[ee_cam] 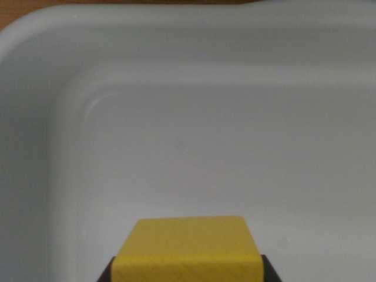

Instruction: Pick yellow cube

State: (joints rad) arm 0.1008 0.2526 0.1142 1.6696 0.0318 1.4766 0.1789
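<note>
One cube in play: yellow cube (188,249), low centre of the wrist view, cut off by the bottom edge.
Surroundings: pale tub (35,35) with a rounded corner at the wrist view's upper left; thin strip of wooden surface (117,2) beyond the rim.
Gripper (188,271): only two dark slivers seen, one touching each lower side of the cube; judged clamped on it, though the pads themselves stayed hidden.
Cube attitude: top face level, front edge square to the camera, no visible tilt between the fingers (106,275).
Height: impossible to tell whether the cube sat on the tub floor or hung just above it; no clear shadow beneath.
Step in hand, as judged: securing and lifting.
Advice for doing it well: squeeze kept steady, rise taken straight up and slowly, no sideways drift toward the near wall.
Risk: slip from smooth faces if the grip sat too low or loosened.
</note>
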